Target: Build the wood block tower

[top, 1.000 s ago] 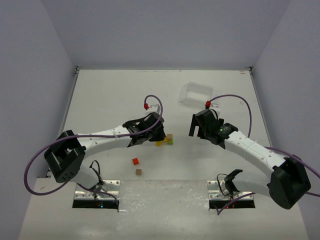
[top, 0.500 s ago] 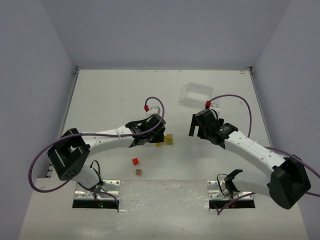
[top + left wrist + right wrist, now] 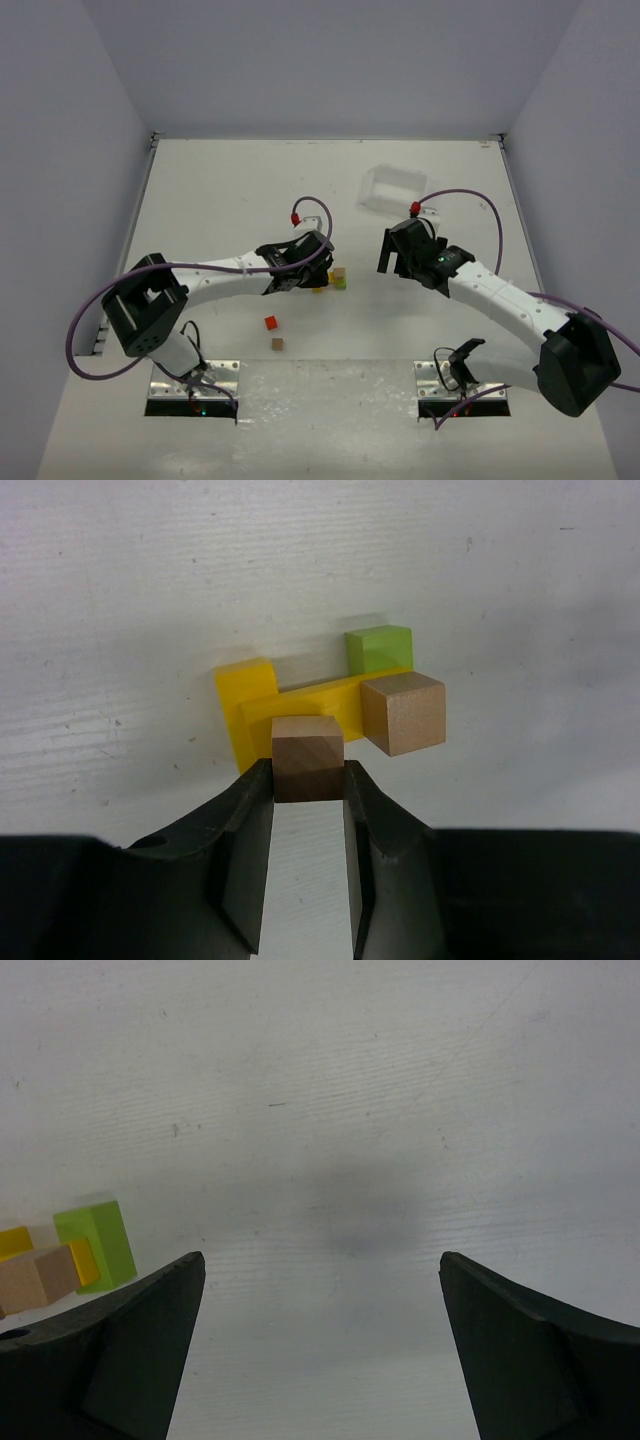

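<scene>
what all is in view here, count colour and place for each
wood block tower: one, part built, table centre
yellow blocks: seemingly two, yellow, tower base
green block: one, green, far end of base
light brown block: one, pale wood, on top of the yellow, above green
dark brown block: one, dark brown, gripped above the yellow
red block: one, red, loose, nearer the arm bases
small brown block: one, brown, loose beside red
clear plastic tray: one, clear, far right
table: one, white
cables: two, purple, on the arms
left gripper: closed on the dark brown block
right gripper: open, right of tower
</scene>
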Tool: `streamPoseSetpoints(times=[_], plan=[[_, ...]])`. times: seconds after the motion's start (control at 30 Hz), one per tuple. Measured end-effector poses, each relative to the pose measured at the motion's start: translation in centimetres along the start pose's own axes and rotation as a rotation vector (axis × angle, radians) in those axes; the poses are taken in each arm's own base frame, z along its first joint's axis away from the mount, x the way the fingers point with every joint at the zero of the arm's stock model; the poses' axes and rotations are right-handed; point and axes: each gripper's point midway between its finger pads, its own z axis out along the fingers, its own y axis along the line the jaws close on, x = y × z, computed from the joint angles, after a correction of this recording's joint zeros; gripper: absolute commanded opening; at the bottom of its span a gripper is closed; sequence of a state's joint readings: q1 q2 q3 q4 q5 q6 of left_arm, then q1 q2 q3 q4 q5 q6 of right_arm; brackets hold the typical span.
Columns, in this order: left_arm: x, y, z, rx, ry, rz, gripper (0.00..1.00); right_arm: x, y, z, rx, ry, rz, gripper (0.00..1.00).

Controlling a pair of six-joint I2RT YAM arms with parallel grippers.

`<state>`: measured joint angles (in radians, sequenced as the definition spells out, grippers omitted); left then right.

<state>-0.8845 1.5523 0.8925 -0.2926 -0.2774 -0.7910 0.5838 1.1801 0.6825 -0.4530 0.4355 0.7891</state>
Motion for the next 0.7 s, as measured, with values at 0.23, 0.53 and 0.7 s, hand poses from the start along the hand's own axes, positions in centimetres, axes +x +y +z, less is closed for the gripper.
streamPoseSetpoints(times=[0.23, 0.53, 0.7], plan=[[-0.16, -0.25, 0.12, 0.001, -0.001, 0.001, 0.08, 0.01, 0.00, 0.01, 0.000, 0.000, -0.001, 0.99], [-0.42, -0.59, 0.23, 0.003, -0.006, 0.001, 0.12, 0.15, -0.06, 0.15, 0.005, 0.006, -0.004, 0.99], [-0.42, -0.94, 0.20, 0.009, -0.007, 0.008, 0.16, 0.15, -0.07, 0.15, 0.005, 0.006, -0.006, 0.99]])
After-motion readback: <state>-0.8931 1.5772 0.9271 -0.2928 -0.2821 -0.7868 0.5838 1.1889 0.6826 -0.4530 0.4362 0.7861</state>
